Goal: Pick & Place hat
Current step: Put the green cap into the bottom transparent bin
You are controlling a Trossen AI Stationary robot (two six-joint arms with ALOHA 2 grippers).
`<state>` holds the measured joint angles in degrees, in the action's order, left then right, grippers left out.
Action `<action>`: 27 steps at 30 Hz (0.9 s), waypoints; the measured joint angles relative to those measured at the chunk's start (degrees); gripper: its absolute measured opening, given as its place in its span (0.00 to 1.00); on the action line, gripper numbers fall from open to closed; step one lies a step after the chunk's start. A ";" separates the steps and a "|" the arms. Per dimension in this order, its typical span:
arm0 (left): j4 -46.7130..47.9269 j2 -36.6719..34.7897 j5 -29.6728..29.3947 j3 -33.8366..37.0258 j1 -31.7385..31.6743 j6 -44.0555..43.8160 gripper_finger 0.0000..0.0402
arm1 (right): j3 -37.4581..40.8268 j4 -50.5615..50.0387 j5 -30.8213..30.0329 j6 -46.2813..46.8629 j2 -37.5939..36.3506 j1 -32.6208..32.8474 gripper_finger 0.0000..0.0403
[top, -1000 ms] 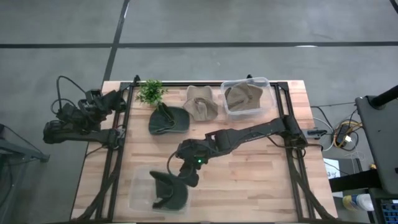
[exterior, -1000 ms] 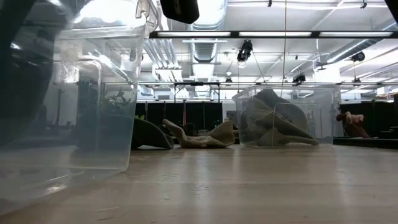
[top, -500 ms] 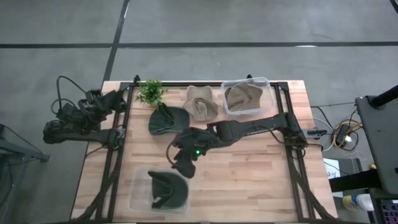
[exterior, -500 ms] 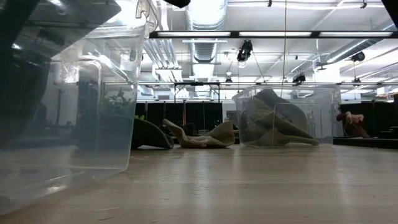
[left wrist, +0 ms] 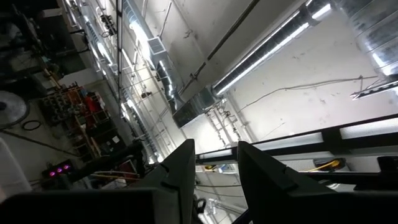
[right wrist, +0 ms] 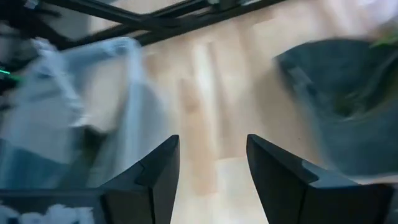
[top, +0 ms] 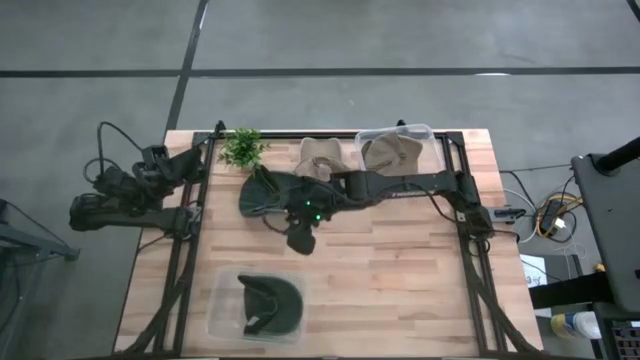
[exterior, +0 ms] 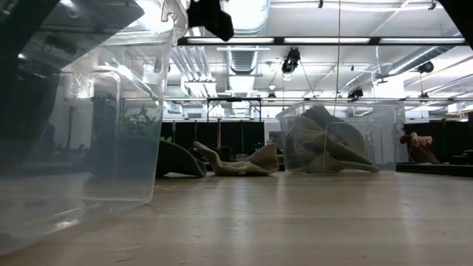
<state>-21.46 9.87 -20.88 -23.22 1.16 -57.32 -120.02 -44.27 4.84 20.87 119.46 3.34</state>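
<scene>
A dark green hat (top: 268,306) lies in the clear bin (top: 222,312) at the table's near edge. A second dark green hat (top: 266,193) rests on the table by the far edge, also seen in the right wrist view (right wrist: 339,93) and in the low view (exterior: 177,159). My right gripper (top: 299,241) hangs open above bare table between the two, closer to the far hat, and touches nothing (right wrist: 211,171). It shows at the top of the low view (exterior: 211,16). My left gripper (left wrist: 216,171) is parked off the table's left edge, pointing up at the ceiling, with a narrow gap between its fingers.
A tan hat (top: 322,166) lies on the table near the far edge. Another tan hat sits in a clear bin (top: 424,160) at the far right. A small green plant (top: 240,147) stands far left. Black frame rails (top: 186,250) run along both sides. Bare wood (top: 400,280) lies near right.
My right gripper has risen from beside the near bin and moved toward the table's far edge, closing on the dark green hat that lies there. The hat in the near bin has stayed where it was.
</scene>
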 joint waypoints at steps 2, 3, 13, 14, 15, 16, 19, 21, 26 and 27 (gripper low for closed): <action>1.66 0.00 0.02 0.00 -0.02 -0.03 0.28 | 0.42 0.00 -2.05 -4.15 0.00 -1.08 0.43; 2.35 0.00 0.02 0.00 0.00 -0.01 0.28 | 0.75 -0.02 -2.84 -5.96 0.00 -1.58 0.43; 4.67 0.01 0.90 0.00 -0.02 -0.07 0.28 | 7.52 0.63 -5.13 -18.30 -0.04 -4.21 0.42; 4.89 0.00 0.92 0.00 -0.01 -0.06 0.28 | 8.49 1.40 -5.15 -18.67 -0.04 -4.41 0.42; 5.00 0.01 0.92 0.00 -0.02 0.08 0.28 | 9.65 2.73 -5.15 -19.01 -0.04 -4.60 0.42; 5.02 0.00 0.90 0.00 -0.02 0.38 0.28 | 10.85 4.26 -5.20 -19.24 -0.04 -4.81 0.42; 5.86 0.02 1.47 0.00 -0.02 1.41 0.28 | 13.98 8.20 -5.22 -19.34 -0.04 -5.25 0.42; 7.34 0.43 1.85 -0.06 -0.02 1.45 0.28 | 16.17 10.78 -5.09 -17.96 -0.04 -5.48 0.42; 17.25 3.27 5.14 -2.99 -0.02 0.73 0.28 | 19.98 11.06 -5.08 -13.45 -0.04 -5.82 0.42; 19.41 4.07 5.70 -3.95 0.00 0.53 0.28 | 20.39 11.08 -5.07 -13.49 -0.04 -5.82 0.42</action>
<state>-2.05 13.94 -15.18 -27.18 1.17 -56.79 -99.63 -33.19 -0.23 7.38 119.42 -2.48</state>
